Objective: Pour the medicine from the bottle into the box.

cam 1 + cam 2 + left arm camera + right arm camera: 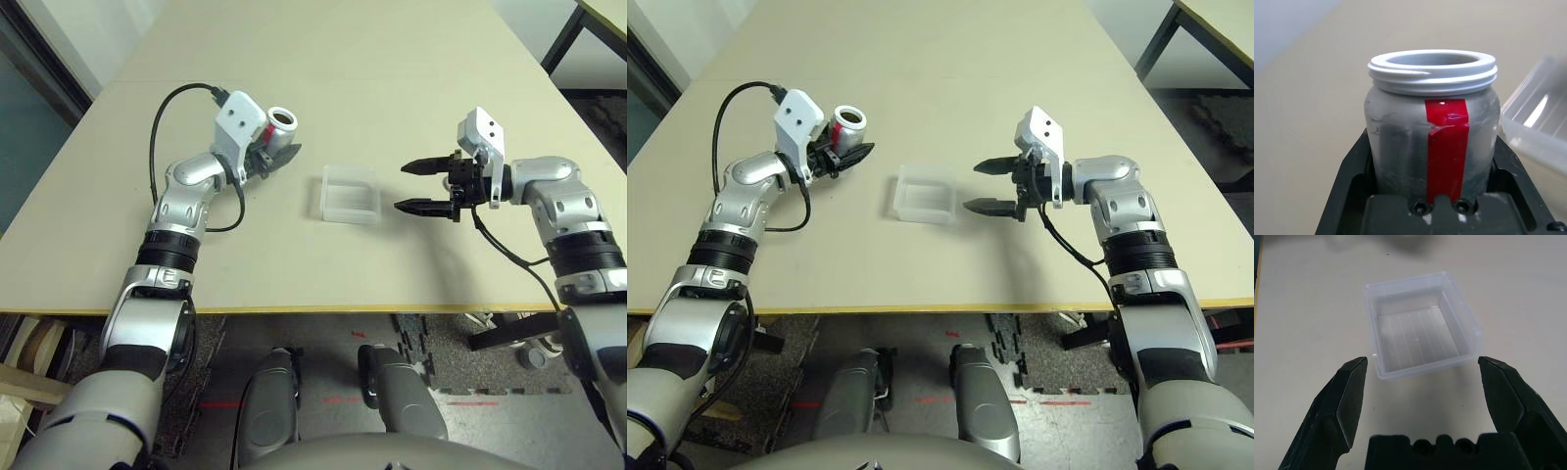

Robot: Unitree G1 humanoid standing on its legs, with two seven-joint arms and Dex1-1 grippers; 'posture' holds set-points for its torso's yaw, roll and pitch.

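Uncapped bottle raised, clear box lying open

The grey bottle [1432, 147] with a red stripe is upright, mouth open, left of the shallow clear plastic box [350, 194], which sits flat on the bench [392, 88].

No readable text, labels or numbers anywhere

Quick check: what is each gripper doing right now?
Left gripper: shut on the bottle, cap off.
Right gripper: open, empty, facing the box.

Bright, even overhead light; soft shadows on the table [392, 78]; the left wrist view's background looks somewhat blurred.
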